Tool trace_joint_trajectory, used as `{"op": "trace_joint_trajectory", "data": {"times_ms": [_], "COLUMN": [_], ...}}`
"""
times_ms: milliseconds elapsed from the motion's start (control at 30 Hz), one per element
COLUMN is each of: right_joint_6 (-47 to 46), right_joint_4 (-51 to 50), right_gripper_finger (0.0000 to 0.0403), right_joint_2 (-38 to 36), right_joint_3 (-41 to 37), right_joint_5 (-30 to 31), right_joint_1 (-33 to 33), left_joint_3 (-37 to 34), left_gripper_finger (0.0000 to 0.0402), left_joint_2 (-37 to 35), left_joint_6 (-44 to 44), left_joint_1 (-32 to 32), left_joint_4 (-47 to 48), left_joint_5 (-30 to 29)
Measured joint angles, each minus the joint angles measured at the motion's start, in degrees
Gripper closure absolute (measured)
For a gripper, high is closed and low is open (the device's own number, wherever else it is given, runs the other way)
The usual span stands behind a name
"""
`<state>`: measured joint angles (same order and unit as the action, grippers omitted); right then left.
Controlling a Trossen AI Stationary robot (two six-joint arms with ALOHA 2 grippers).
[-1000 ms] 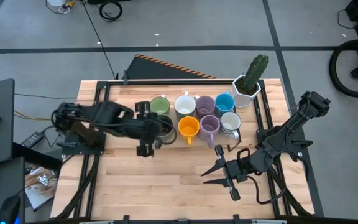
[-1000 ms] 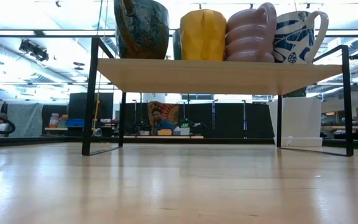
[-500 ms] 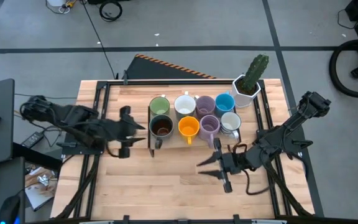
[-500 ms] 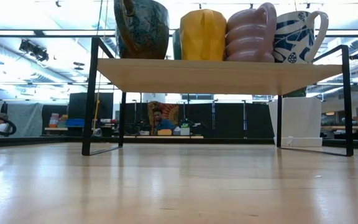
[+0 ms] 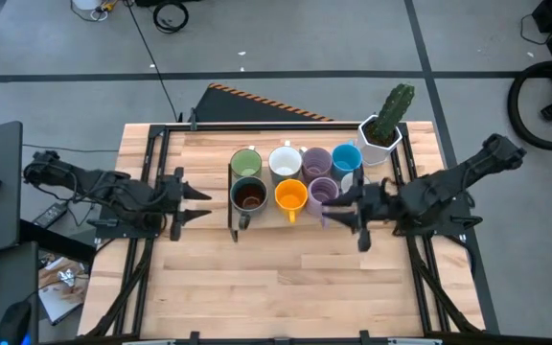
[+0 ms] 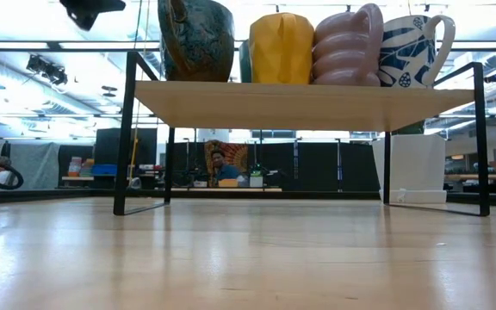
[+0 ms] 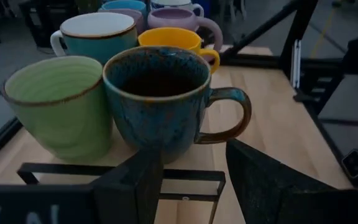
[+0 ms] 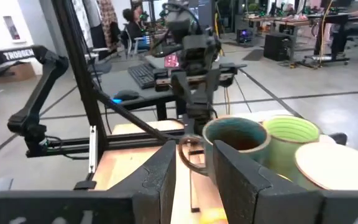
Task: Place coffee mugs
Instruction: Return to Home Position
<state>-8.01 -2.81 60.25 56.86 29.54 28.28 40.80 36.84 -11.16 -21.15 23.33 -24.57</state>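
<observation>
"Tabletop (image 5: pixel 286 278), near edge first: what are you showing me?"

"Bare wood is running up to the shelf (image 6: pixel 304 103). Your left gripper (image 5: pixel 197 201) is hovering just beside its left end, fingers spread, carrying nothing. Your right gripper (image 8: pixel 196 167) is hanging over the front-right mugs, fingers parted too, nothing between them."

"Mugs?"

"All are sitting on the shelf, in two rows.
- Front row: dark brown mug (image 5: pixel 248 195), orange mug (image 5: pixel 290 196), lavender mug (image 5: pixel 322 190), patterned white mug (image 6: pixel 412 52).
- Back row: green mug (image 5: pixel 246 162), white mug (image 5: pixel 285 161), second lavender mug (image 5: pixel 315 161), blue mug (image 5: pixel 346 157).

Those showing their insides are holding nothing. Cactus pot (image 5: pixel 379 137) is standing beyond the far right corner."

"Step?"

"Placing is looking finished, and I judge you are heading home. You are needing to lift the right arm clear before swinging it away from the handles."
</observation>
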Motion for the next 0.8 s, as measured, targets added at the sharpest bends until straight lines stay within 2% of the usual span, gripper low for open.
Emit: {"op": "trace_joint_trajectory", "data": {"times_ms": [267, 467, 633, 800], "right_joint_6": [-0.9, -1.0, -1.1, -1.0], "right_joint_4": [-2.0, 0.4, 1.9, 2.0], "right_gripper_finger": [0.0291, 0.0291, 0.0291, 0.0291], "right_joint_2": [-13.7, -25.0, -33.7, -41.7], "right_joint_3": [-8.0, -18.1, -25.1, -29.6], "right_joint_5": [-0.3, 3.8, 1.9, 1.8], "right_joint_1": [-3.6, -7.3, -8.5, -8.6], "left_joint_3": [-8.0, -11.9, -16.6, -17.9], "left_gripper_finger": [0.0221, 0.0221, 0.0221, 0.0221], "left_joint_2": [-7.1, -10.3, -11.5, -13.3], "left_joint_6": [-0.5, -1.3, -1.4, -1.3], "left_joint_1": [0.0, 0.0, 0.0, 0.0], "left_joint_4": [-5.7, -9.6, -12.8, -13.3], "left_joint_5": [0.4, 0.4, 0.2, -0.7]}}
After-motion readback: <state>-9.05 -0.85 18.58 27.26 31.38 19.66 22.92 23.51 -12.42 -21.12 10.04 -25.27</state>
